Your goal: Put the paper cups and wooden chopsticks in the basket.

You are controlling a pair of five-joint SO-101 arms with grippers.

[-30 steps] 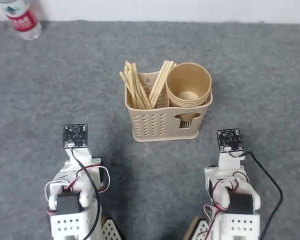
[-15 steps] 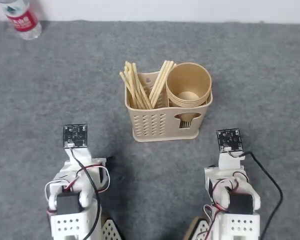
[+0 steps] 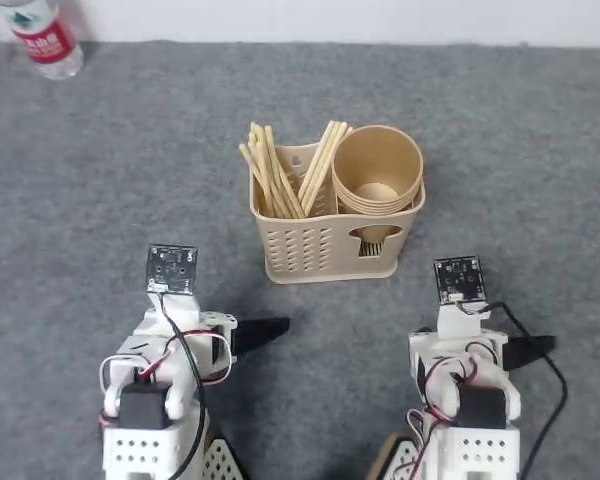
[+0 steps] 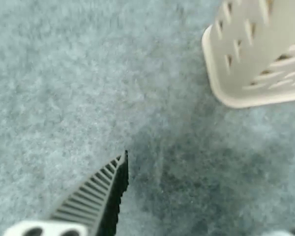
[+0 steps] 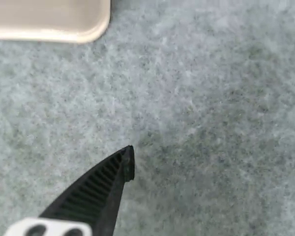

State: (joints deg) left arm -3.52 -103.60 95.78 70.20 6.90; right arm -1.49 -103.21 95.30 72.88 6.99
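Near the middle of the grey-covered tabletop (image 3: 110, 180) I have the basket (image 3: 325, 250) standing upright. Its right compartment holds the paper cups (image 3: 378, 175), nested into one stack with the mouth up. Its left compartment holds the wooden chopsticks (image 3: 278, 180), standing on end in two bunches that lean apart and rise above the rim.

Both arms sit at the near edge, apart from the basket and well apart from each other. The left arm (image 3: 165, 375) is turned a little toward the basket. The left jaws are spread wide with nothing between them. From above, I see their moving finger (image 3: 263, 331) sticking out sideways toward the right arm (image 3: 460, 390). On the left wrist view their ribbed finger (image 4: 96, 196) points over bare grey cover, with a slotted corner of the basket beyond it.

The right arm faces straight ahead. The right jaws are likewise spread and hold nothing, with their own moving finger (image 3: 532, 345) out to the side away from the left arm. On the right wrist view that arm's ribbed finger (image 5: 96, 191) hangs over the cover, and a smooth corner of the basket's foot shows farther off.

At the far left corner rests a plastic bottle (image 3: 42, 38) with a red label.
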